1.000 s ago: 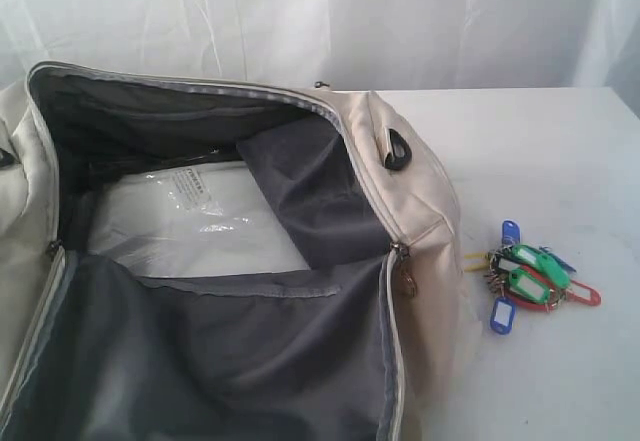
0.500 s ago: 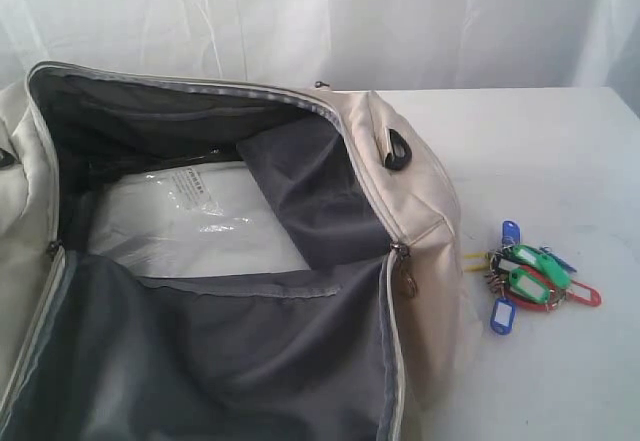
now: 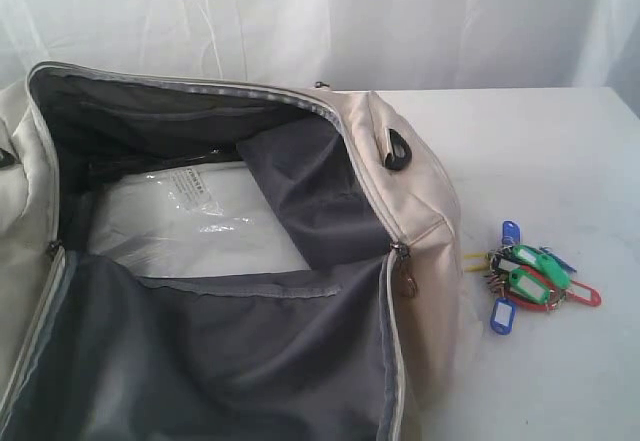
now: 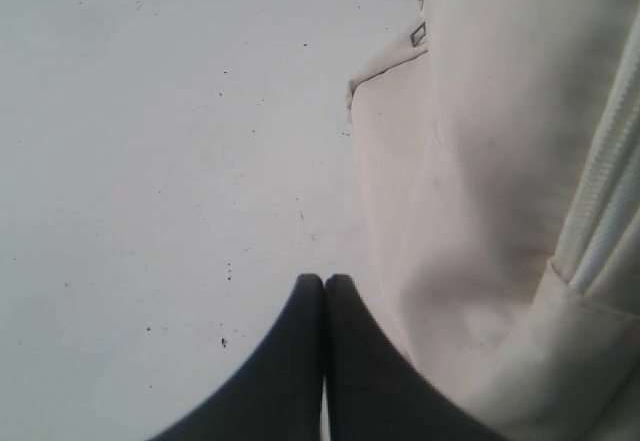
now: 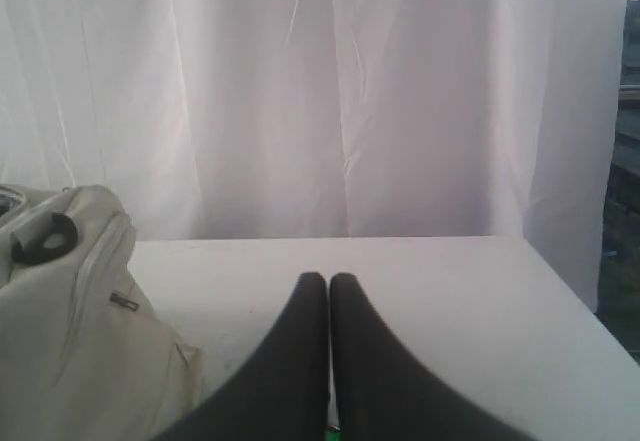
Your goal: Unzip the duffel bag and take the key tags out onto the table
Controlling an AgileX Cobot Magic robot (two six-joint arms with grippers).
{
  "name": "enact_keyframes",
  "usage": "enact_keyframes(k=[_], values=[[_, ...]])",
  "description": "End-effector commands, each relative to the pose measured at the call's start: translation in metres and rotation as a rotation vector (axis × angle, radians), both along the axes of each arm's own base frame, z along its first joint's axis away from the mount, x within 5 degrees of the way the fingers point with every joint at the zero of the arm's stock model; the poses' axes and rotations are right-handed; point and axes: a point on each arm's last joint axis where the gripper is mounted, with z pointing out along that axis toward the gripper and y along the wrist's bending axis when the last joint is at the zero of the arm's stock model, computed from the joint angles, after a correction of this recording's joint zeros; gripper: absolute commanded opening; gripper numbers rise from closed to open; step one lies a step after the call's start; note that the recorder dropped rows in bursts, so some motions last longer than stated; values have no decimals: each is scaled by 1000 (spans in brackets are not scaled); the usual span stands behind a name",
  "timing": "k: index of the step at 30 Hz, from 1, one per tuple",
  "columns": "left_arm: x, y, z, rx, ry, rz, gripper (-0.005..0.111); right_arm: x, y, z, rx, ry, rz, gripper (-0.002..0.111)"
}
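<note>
The cream duffel bag (image 3: 425,211) lies unzipped on the white table (image 3: 540,141), its dark grey lining and a clear plastic packet showing inside. The key tags (image 3: 530,276), blue, green, red and yellow, lie on the table just right of the bag. Neither gripper shows in the exterior view. In the left wrist view my left gripper (image 4: 324,279) is shut and empty, over bare table (image 4: 150,161) beside the bag's outer wall (image 4: 500,191). In the right wrist view my right gripper (image 5: 328,277) is shut and empty above the table (image 5: 450,291), with the bag's eyelet end (image 5: 60,291) off to one side.
A white curtain (image 3: 320,21) hangs behind the table. The table's right edge (image 5: 570,296) is close in the right wrist view. A zipper pull (image 3: 407,279) dangles at the bag's near corner. A sliver of green (image 5: 330,428) shows below the right fingers.
</note>
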Motion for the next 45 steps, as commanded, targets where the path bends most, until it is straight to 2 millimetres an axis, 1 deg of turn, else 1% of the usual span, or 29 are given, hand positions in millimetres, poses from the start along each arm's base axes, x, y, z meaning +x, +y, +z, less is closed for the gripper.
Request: enact_keyframes(k=[1,4,7,8,10,16,19,23,27,31,45], values=[[-1,-1,-4,-9,25,-7,0,0,-4,-3,-5,31,-44,1],[-1,-1,-4,-7,25,-7,0,1,-8,1,53,36,-88,1],[-1,-1,-4,-7,25,-7,0,1,-10,1,8,37,-116,1],[-1,-1,-4,-7,25,-7,0,1,-11,0,36,47,-121,1],[-1,-1,-4,-7,25,-7,0,1,-12,0,24,53,-131,1],[-1,-1,-4,-7,25,-7,0,2,-12,-11,5,105,-137,1],[-1,-1,-4,-7,25,-7,0,2,-12,-18,2,188,-139,1],[-1,-1,-4,-7,25,-7,0,1,-12,-22,-13,225,-140,1],[-1,-1,-4,-7,25,-7,0,1,-12,-24,8,251,-133,1],[-1,-1,-4,-7,25,-7,0,-1,-11,-31,-32,330,-117,1],[-1,-1,-4,-7,25,-7,0,-1,-11,-33,-25,345,-117,1]])
